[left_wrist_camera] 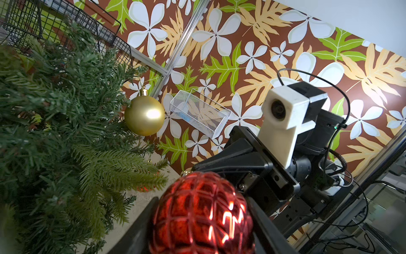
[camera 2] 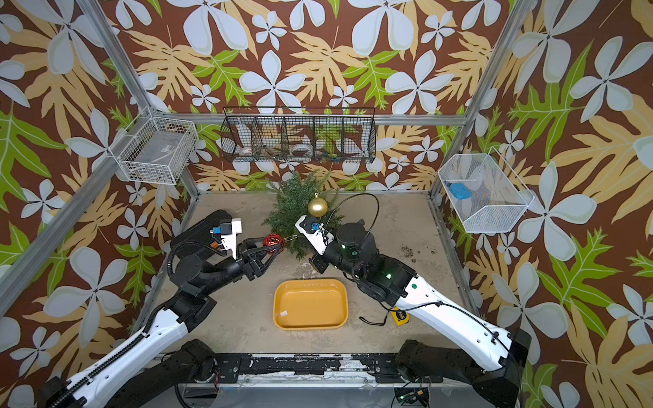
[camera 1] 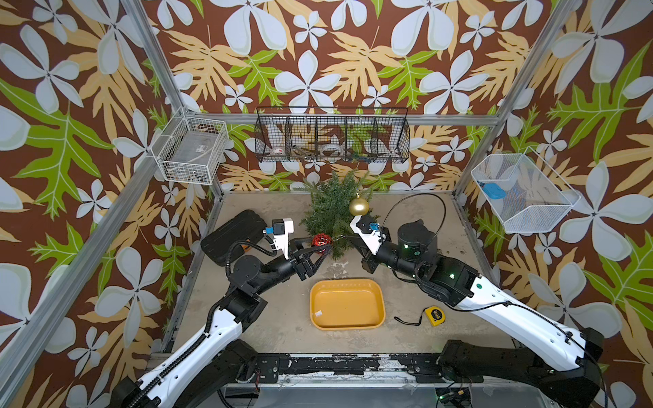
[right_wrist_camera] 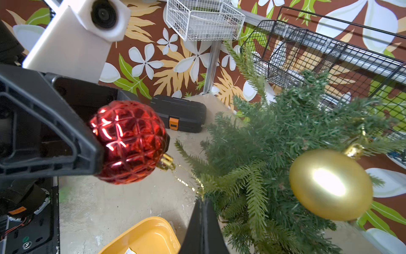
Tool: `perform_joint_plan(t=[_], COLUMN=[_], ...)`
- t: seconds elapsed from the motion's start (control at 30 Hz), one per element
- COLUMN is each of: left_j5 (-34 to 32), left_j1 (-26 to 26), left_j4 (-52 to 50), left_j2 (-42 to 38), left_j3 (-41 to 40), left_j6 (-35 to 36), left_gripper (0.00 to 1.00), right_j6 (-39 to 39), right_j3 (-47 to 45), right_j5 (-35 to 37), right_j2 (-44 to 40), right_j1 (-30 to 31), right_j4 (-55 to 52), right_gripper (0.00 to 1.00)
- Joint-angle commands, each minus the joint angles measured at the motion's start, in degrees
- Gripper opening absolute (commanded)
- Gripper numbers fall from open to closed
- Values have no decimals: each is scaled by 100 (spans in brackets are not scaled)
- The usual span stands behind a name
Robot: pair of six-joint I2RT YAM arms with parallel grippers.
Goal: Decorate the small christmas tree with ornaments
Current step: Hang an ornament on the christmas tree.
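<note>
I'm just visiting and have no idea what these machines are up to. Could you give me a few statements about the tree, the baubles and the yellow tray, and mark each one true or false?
1. The smooth shiny gold ball bauble hangs on the small bushy dark green artificial tree. True.
2. The left gripper grips the faceted red ball bauble. True.
3. The shallow yellow plastic tray holds two baubles. False: no bauble lies in it.
4. The right gripper stands wide open. False: its jaws are shut, at the red bauble's thin gold hanging string beside a low branch.
5. The small yellow tape measure lies inside the tray. False: it lies on the table beside the tray.
</note>
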Motion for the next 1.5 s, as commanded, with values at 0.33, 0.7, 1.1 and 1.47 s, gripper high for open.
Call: perform_joint_plan(t=[0.33, 0.7, 1.1, 1.47], left_j5=[280, 218, 183, 202], left_j1=[26, 31, 48, 156], left_j4=[454, 408, 477, 667], left_j2=[229, 368, 466, 560], left_j3=[32, 3, -34, -69], left_j6=[-90, -22, 38, -12], left_gripper=[43, 42, 42, 42], right_j6=[-44, -88, -102, -139], right_j3=[108, 118, 64, 101], right_j5=[-144, -25, 43, -94], right_j2=[184, 216, 242, 338], right_j1=[6, -10, -106, -219], right_j4=[87, 45, 9, 48], right_gripper=[0, 0, 0, 0])
